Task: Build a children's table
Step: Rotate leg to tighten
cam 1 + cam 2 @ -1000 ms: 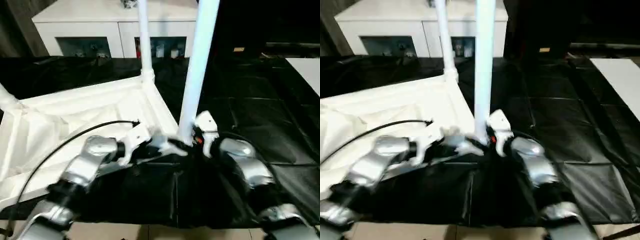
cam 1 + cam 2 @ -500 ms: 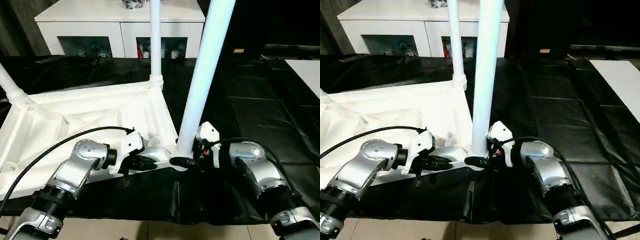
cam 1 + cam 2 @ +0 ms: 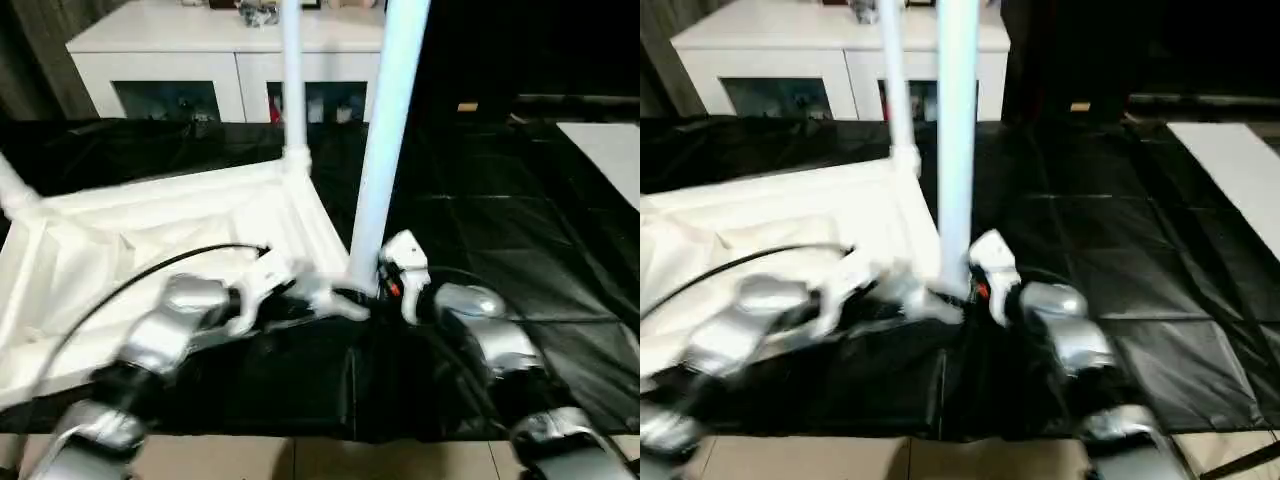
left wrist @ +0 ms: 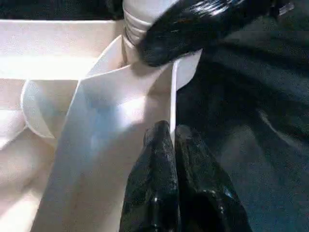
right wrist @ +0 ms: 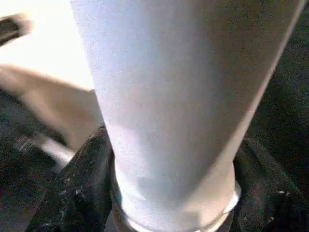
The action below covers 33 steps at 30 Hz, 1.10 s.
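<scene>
My right jaws (image 5: 169, 193) wrapped the near leg (image 3: 385, 150) at its base, standing at twelve o'clock; my left jaws (image 4: 171, 140) were pinched tight on the upturned top's rim (image 4: 173, 104).

White cabinet (image 3: 230, 60) with glass doors behind; black sheeting (image 3: 500, 240) covers the work table.

Near corner obstructed: an upright leg (image 3: 385, 150) stands in its socket, with the right end effector (image 5: 159, 212) wrapped around its base and the left end effector (image 4: 171, 145) closed on the table top's rim (image 4: 173, 104) just beside it. A second leg (image 3: 292, 80) rises behind. Black sheeting (image 3: 510, 220) to the right lies open.
</scene>
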Tool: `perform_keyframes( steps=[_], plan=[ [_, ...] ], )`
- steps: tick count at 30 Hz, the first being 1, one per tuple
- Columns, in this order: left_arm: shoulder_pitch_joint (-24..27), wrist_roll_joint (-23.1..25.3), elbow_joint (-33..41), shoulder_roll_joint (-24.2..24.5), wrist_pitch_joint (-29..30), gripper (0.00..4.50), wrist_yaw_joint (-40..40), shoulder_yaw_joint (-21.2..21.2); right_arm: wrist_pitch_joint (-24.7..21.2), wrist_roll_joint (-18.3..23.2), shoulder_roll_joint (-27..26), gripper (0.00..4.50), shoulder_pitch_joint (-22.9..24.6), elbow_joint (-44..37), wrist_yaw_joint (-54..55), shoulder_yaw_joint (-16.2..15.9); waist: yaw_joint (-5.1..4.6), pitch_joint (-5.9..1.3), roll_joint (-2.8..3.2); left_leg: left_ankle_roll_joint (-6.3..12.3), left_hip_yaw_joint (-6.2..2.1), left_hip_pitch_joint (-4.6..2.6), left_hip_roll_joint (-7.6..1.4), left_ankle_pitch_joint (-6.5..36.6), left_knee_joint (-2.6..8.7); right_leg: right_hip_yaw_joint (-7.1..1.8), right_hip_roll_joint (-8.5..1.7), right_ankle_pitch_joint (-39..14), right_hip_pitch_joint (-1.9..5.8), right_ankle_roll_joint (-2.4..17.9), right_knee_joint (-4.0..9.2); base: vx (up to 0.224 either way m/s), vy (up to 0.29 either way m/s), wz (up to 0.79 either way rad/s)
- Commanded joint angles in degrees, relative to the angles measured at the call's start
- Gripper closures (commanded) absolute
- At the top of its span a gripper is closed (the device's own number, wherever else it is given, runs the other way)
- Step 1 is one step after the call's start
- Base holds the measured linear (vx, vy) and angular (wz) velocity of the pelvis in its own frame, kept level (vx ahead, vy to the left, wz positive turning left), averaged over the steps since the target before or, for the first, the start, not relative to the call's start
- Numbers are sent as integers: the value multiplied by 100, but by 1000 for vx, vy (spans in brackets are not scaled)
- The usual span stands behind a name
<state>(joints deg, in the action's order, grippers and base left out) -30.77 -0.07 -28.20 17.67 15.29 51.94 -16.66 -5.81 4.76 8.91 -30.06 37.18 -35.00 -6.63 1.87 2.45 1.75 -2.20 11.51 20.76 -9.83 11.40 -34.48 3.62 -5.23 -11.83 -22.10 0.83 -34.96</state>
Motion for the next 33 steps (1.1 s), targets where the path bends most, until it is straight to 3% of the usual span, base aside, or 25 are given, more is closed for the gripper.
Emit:
perform_keyframes(
  steps=[1,3,4,5,6,7,10,15,16,17,19,21,22,24,27,29,33],
  plan=[
    [-199,134,-637,-406,518,450,-1051,140,-329,-238,-250,177,-93,339,1165,158,-24,-243,13,-255,-208,-121,-339,1957,545,-291,-356,-1967,104,1074,523,0,0,0],
    [-366,83,-861,-659,643,450,-1470,287,-411,-315,-405,178,-130,464,1733,231,-13,-254,-12,-260,-219,-140,-317,2032,539,-284,-363,-2046,109,1043,541,0,0,0],
    [-461,93,-1000,-773,633,450,-1691,338,-424,-316,-503,178,-177,563,2023,272,-14,-245,21,-231,-212,-132,-311,2026,537,-297,-370,-2017,92,1027,562,0,0,0],
    [-550,119,-1142,-876,604,450,-1895,372,-435,-298,-606,178,-235,674,2272,315,-12,-260,-8,-185,-224,-105,-300,1975,536,-293,-368,-1953,123,1022,547,0,0,0],
    [-635,170,-1304,-963,536,450,-2067,391,-406,-309,-711,178,-312,806,2576,379,-9,-267,19,-155,-226,-95,-294,1926,535,-297,-375,-1907,133,1023,546,0,0,0],
    [-675,202,-1391,-1003,486,450,-2147,394,-378,-317,-769,178,-357,880,2726,414,1,-276,25,-124,-213,-115,-295,1869,527,-303,-374,-1825,114,1028,557,0,0,0],
    [-779,307,-1621,-1145,321,450,-2360,381,-225,-371,-960,178,-587,1223,3243,496,1,-287,15,-31,-204,-88,-286,1709,523,-302,-372,-1665,127,1050,552,0,0,0],
    [-800,331,-1657,-1200,136,450,-2336,330,149,-311,-1197,178,-838,1525,3429,649,1,-287,51,27,-210,-70,-300,1730,540,-287,-367,-1593,141,1015,544,0,0,0],
    [-755,349,-1586,-1118,-117,450,-2161,239,347,-217,-1230,178,-845,1502,3072,641,4,-289,81,26,-215,-68,-297,1743,541,-284,-368,-1560,146,1025,535,0,0,0],
    [-715,343,-1505,-1069,-129,450,-2085,218,436,-163,-1222,178,-810,1419,2756,597,-1,-307,60,74,-222,-41,-306,1742,542,-279,-376,-1431,183,1044,518,0,0,0],
    [-671,338,-1435,-989,-262,450,-1904,159,611,-103,-1203,122,-765,1313,2396,542,7,-315,62,180,-207,-22,-312,1536,522,-284,-382,-1173,183,1131,496,0,0,0],
    [-549,281,-1217,-863,-294,450,-1584,147,706,30,-1129,102,-726,1173,2049,555,26,-320,43,277,-203,7,-313,1388,506,-279,-396,-1028,209,1189,470,0,0,0],
    [-455,277,-1076,-712,-378,450,-1378,138,699,100,-1017,102,-682,1031,1628,503,-8,-318,65,370,-225,75,-309,1263,513,-251,-400,-1033,247,1185,463,0,0,0],
    [-352,209,-965,-569,-445,450,-1165,186,584,182,-875,73,-585,816,1080,390,-7,-318,65,422,-206,39,-323,1224,495,-252,-400,-1038,222,1208,477,0,0,0],
    [-131,-4,-695,-319,-697,450,-556,194,527,111,-587,55,-414,521,428,137,14,-364,52,536,-202,61,-325,788,443,-253,-385,-359,260,1359,381,0,0,0],
    [163,-227,-265,-8,-790,450,154,112,486,141,-298,55,-270,241,-172,-2,14,-379,74,726,-185,63,-331,544,406,-238,-368,190,244,1543,307,0,0,0],
    [460,-357,107,376,-803,450,737,9,542,149,88,55,-122,-19,-965,-133,68,-356,123,706,-151,17,-365,683,412,-233,-331,52,195,1624,306,0,0,0]
  ],
)
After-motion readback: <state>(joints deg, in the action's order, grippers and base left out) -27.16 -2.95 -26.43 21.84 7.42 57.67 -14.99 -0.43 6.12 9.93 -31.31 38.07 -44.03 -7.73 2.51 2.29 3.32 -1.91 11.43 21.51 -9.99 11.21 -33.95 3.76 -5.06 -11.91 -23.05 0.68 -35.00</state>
